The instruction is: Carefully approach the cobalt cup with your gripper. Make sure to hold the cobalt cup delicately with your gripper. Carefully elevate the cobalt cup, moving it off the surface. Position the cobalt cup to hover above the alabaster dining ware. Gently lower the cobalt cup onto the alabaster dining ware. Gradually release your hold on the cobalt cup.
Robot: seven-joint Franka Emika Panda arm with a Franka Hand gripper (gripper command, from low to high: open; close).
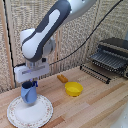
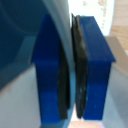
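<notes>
The blue cup (image 1: 28, 93) hangs tilted just above the white plate (image 1: 30, 110) with the brownish rim pattern, at the exterior view's lower left. My gripper (image 1: 31, 82) is straight above the cup, shut on its rim. In the wrist view the two blue fingers (image 2: 95, 70) stand close together, pinching the cup's pale wall edge (image 2: 62, 30) between their dark pads; the cup's blue inside (image 2: 17, 45) fills one side. Whether the cup's base touches the plate is hard to tell.
A small yellow bowl (image 1: 74, 89) sits on the wooden table (image 1: 100, 107) beside the plate. An orange object (image 1: 62, 78) lies behind the bowl. A dark metal rack (image 1: 111, 57) stands at the exterior view's right. A slatted screen is behind.
</notes>
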